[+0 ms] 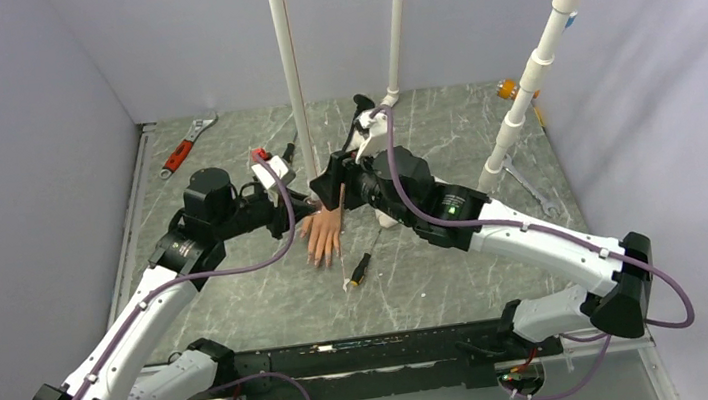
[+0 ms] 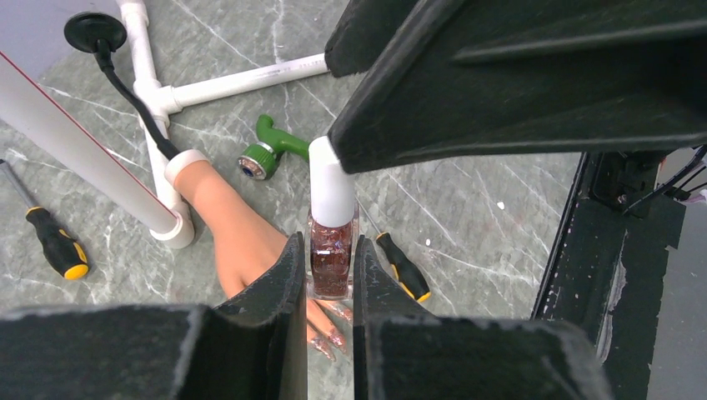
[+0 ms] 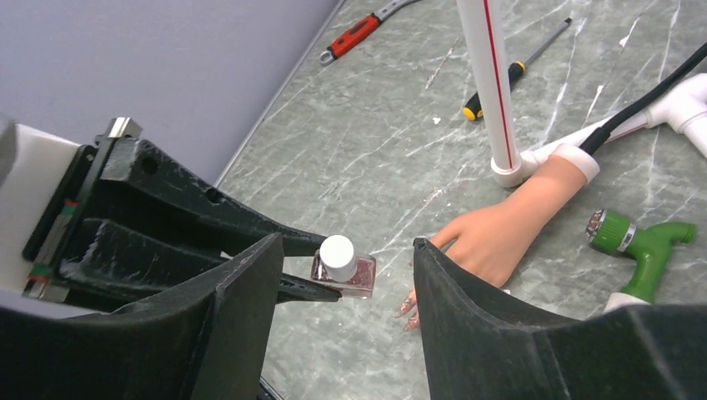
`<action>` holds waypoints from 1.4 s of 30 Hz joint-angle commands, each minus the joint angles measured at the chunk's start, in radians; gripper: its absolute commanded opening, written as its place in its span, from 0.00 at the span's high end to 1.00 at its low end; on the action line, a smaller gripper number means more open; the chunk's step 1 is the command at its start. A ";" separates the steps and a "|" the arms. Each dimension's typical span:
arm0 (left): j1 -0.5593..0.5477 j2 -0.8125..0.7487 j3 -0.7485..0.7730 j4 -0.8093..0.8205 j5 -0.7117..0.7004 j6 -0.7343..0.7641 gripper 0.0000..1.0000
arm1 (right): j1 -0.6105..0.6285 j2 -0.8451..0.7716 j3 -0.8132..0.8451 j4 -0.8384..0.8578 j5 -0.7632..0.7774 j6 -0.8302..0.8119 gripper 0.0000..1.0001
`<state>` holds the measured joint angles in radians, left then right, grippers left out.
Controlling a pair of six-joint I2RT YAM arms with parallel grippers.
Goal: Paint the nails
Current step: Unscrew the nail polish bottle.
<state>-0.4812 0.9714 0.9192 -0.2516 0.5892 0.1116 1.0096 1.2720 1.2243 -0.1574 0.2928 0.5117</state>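
A peach rubber hand point(image 1: 321, 232) with a white cuff lies palm down on the table, fingers toward the arms. Its nails point(image 2: 338, 337) look pinkish and glittery at the fingertips point(image 3: 408, 304). My left gripper point(image 2: 327, 242) is shut on a small bottle of dark red glitter polish point(image 2: 332, 258), held upright high above the hand. The bottle's white cap point(image 3: 338, 254) stands between the fingers of my right gripper point(image 3: 346, 243), which is open with a gap on each side. In the left wrist view the right gripper's finger point(image 2: 467, 100) covers the top of the cap.
A black-and-yellow screwdriver point(image 1: 361, 268) lies just in front of the hand, another point(image 2: 54, 242) behind the pipe. A green hose nozzle point(image 3: 638, 242) sits by the cuff. White PVC posts point(image 1: 290, 66) stand behind the hand. A red-handled wrench point(image 1: 185, 147) lies at the back left.
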 commanded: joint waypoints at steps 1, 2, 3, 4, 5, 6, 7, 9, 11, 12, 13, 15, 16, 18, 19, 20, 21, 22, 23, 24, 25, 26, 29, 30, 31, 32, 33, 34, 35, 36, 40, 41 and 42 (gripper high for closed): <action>-0.001 -0.027 0.021 0.044 -0.019 -0.008 1.00 | 0.002 0.031 0.066 -0.012 0.025 0.053 0.41; -0.001 -0.028 0.020 0.045 -0.021 -0.008 1.00 | 0.002 0.037 0.069 -0.015 0.020 0.056 0.41; -0.001 -0.029 0.020 0.045 -0.022 -0.009 1.00 | 0.002 0.042 0.072 -0.015 0.016 0.057 0.42; -0.002 -0.030 0.019 0.046 -0.020 -0.008 1.00 | 0.001 0.050 0.074 -0.016 0.012 0.057 0.43; -0.001 -0.030 0.020 0.047 -0.020 -0.008 1.00 | 0.003 0.058 0.077 -0.019 0.010 0.059 0.43; -0.001 -0.030 0.020 0.045 -0.018 -0.009 1.00 | 0.003 0.065 0.079 -0.020 0.009 0.059 0.44; -0.001 -0.030 0.021 0.044 -0.018 -0.009 1.00 | 0.004 0.070 0.081 -0.019 0.005 0.059 0.44; -0.001 -0.031 0.020 0.046 -0.018 -0.008 1.00 | 0.004 0.080 0.081 -0.019 0.001 0.060 0.48; -0.001 -0.031 0.020 0.045 -0.019 -0.007 1.00 | 0.004 0.085 0.079 -0.016 -0.010 0.059 0.52; -0.001 -0.030 0.019 0.045 -0.019 -0.007 1.00 | 0.004 0.086 0.075 -0.008 -0.018 0.059 0.55; -0.002 -0.030 0.020 0.043 -0.018 -0.007 1.00 | 0.003 0.086 0.070 0.000 -0.027 0.056 0.59; -0.001 -0.030 0.022 0.042 -0.020 -0.007 1.00 | 0.003 0.082 0.058 0.014 -0.040 0.055 0.66; -0.002 -0.030 0.021 0.042 -0.020 -0.006 1.00 | 0.002 0.084 0.056 0.017 -0.045 0.054 0.70; -0.002 -0.029 0.021 0.042 -0.021 -0.007 1.00 | 0.004 0.086 0.056 0.019 -0.064 0.047 0.76; -0.002 -0.031 0.021 0.043 -0.022 -0.007 1.00 | 0.004 0.089 0.056 0.018 -0.075 0.045 0.79; -0.001 -0.030 0.021 0.043 -0.022 -0.007 1.00 | 0.002 0.090 0.056 0.018 -0.083 0.041 0.81; -0.001 -0.031 0.021 0.043 -0.022 -0.006 1.00 | 0.003 0.091 0.055 0.019 -0.092 0.038 0.82; -0.001 -0.032 0.019 0.044 -0.022 -0.007 1.00 | 0.004 0.090 0.053 0.022 -0.103 0.038 0.83; -0.001 -0.034 0.020 0.044 -0.020 -0.006 1.00 | 0.003 0.088 0.048 0.024 -0.112 0.036 0.84; -0.001 -0.036 0.020 0.044 -0.017 -0.006 1.00 | 0.002 0.085 0.043 0.028 -0.121 0.033 0.86; -0.001 -0.037 0.020 0.044 -0.014 -0.005 1.00 | 0.003 0.083 0.037 0.032 -0.129 0.028 0.88; -0.001 -0.037 0.019 0.044 -0.006 -0.002 1.00 | 0.002 0.079 0.033 0.034 -0.135 0.022 0.91; -0.001 -0.040 0.017 0.044 0.023 0.007 1.00 | 0.003 0.060 0.008 0.055 -0.182 -0.020 1.00; -0.002 -0.042 0.017 0.042 0.029 0.010 1.00 | 0.003 0.053 -0.005 0.066 -0.208 -0.041 1.00; -0.001 -0.042 0.018 0.040 0.040 0.013 1.00 | 0.003 0.045 -0.015 0.073 -0.234 -0.062 1.00; -0.002 -0.043 0.017 0.040 0.052 0.014 1.00 | 0.003 0.037 -0.026 0.078 -0.257 -0.081 1.00; -0.002 -0.043 0.017 0.042 0.067 0.015 1.00 | 0.003 0.028 -0.039 0.083 -0.276 -0.098 1.00; -0.001 -0.044 0.016 0.044 0.092 0.020 1.00 | 0.003 0.018 -0.050 0.086 -0.287 -0.114 1.00; -0.002 -0.046 0.014 0.047 0.119 0.023 1.00 | 0.003 0.008 -0.063 0.093 -0.321 -0.134 1.00; -0.001 -0.050 0.011 0.053 0.145 0.025 1.00 | 0.003 -0.004 -0.076 0.099 -0.347 -0.153 1.00; -0.002 -0.059 0.000 0.071 0.249 0.030 1.00 | 0.001 -0.054 -0.126 0.125 -0.462 -0.230 1.00; -0.001 -0.058 0.000 0.073 0.278 0.033 1.00 | 0.001 -0.066 -0.139 0.129 -0.487 -0.241 1.00; -0.001 -0.055 0.000 0.072 0.302 0.033 1.00 | -0.001 -0.079 -0.154 0.139 -0.512 -0.262 1.00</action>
<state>-0.4812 0.9352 0.9073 -0.3004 0.7353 0.1204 0.9943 1.2430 1.1152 -0.0807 -0.0067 0.3370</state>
